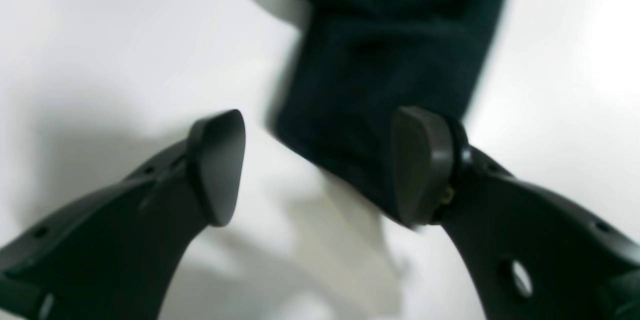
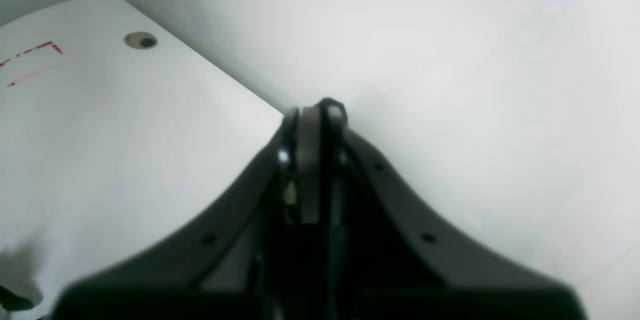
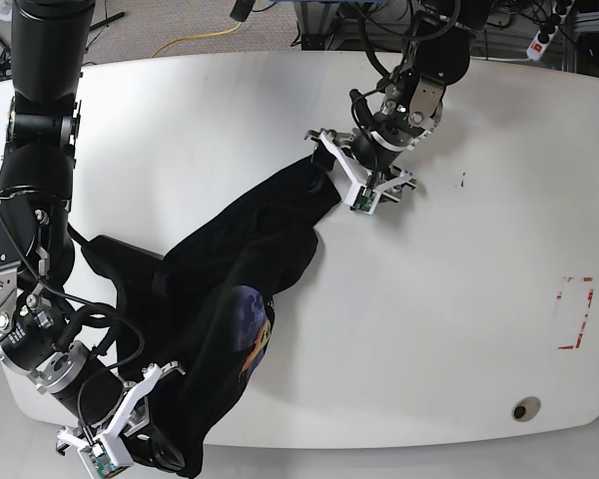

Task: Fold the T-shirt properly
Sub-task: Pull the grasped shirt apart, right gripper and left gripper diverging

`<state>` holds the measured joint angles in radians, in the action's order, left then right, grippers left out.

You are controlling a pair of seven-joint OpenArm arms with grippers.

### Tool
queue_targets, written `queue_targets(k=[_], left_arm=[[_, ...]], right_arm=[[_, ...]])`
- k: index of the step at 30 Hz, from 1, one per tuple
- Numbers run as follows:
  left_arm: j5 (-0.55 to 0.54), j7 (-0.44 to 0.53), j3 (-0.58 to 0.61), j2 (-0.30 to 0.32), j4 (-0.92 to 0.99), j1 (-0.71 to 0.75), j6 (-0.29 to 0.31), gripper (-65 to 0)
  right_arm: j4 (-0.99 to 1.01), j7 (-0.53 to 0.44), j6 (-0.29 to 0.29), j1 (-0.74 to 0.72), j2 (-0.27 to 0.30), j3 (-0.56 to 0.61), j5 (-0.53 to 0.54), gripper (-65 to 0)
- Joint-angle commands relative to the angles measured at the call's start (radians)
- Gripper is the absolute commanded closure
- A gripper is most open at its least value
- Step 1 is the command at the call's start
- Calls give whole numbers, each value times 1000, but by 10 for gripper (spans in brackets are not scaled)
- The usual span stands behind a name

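Note:
The black T-shirt (image 3: 220, 269) lies crumpled in a diagonal band across the white table (image 3: 459, 269), with part of its blue and orange print (image 3: 252, 334) showing. My left gripper (image 3: 351, 182) stands open at the shirt's upper end. In the left wrist view a strip of the T-shirt (image 1: 390, 59) lies between the wide-apart fingers (image 1: 220, 165), up against the right-hand pad. My right gripper (image 3: 110, 444) hangs at the table's front left edge beside the shirt's lower end. In the right wrist view this gripper (image 2: 315, 114) is shut, with a bit of the black cloth pinched in it.
Red tape marks (image 3: 576, 311) and a round hole (image 3: 524, 408) sit near the table's right end; the right wrist view shows the red marks (image 2: 30, 59) and the hole (image 2: 141, 40) too. Cables and a power strip (image 3: 544, 38) lie beyond the far edge.

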<state>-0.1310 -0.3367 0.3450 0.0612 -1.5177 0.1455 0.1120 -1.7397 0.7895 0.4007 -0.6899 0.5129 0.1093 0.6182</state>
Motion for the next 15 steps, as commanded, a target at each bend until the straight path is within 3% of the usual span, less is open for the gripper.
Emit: queue_targets(k=[1, 9, 15], left_arm=[[-6, 21, 1, -17, 12, -17, -1, -428], [-9, 21, 6, -56, 88, -43, 2, -428], [-9, 21, 82, -70, 108, -77, 2, -415]], right_arm=[[-13, -35, -1, -35, 11, -12, 9, 0], [-13, -35, -1, -35, 11, -13, 9, 0], [-13, -35, -1, -34, 11, -13, 9, 0]])
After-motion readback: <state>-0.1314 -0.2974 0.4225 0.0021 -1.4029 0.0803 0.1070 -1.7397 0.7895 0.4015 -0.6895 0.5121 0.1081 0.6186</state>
